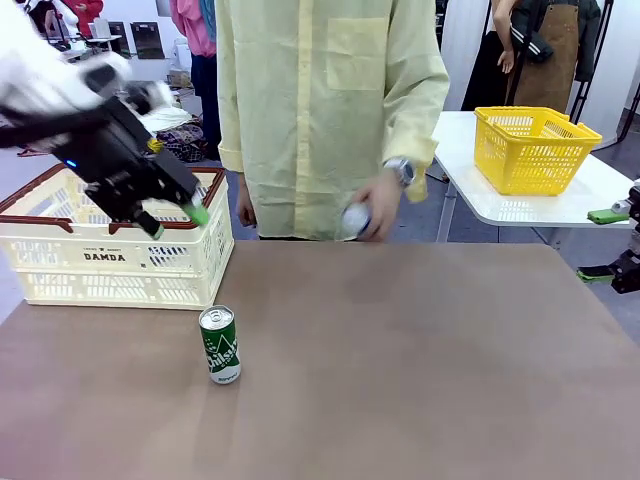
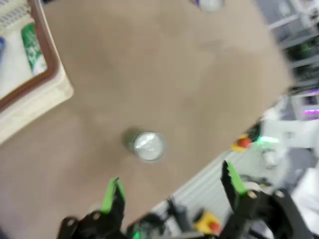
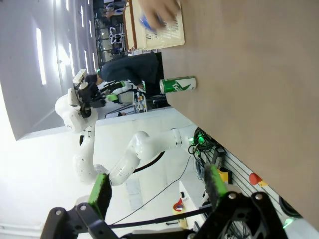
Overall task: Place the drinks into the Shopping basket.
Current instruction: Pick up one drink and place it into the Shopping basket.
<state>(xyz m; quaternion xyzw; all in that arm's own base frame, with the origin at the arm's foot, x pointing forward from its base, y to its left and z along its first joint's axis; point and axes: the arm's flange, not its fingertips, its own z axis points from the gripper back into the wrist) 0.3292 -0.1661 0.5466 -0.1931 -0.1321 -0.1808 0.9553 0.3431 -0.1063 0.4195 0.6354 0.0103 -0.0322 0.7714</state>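
Brown table point(image 1: 420, 360), green can point(image 1: 220, 344) upright, left pincer point(image 1: 173, 220), right pincer point(image 1: 597, 244) agape; wrist-side, second can point(image 2: 32, 47) inside basket point(image 2: 35, 107).

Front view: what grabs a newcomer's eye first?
A green can stands upright alone on the brown table, front left, just ahead of the cream Shopping basket. The left gripper hangs open and empty in the air by that basket. At the table's far edge a person's hand holds a second can, blurred.
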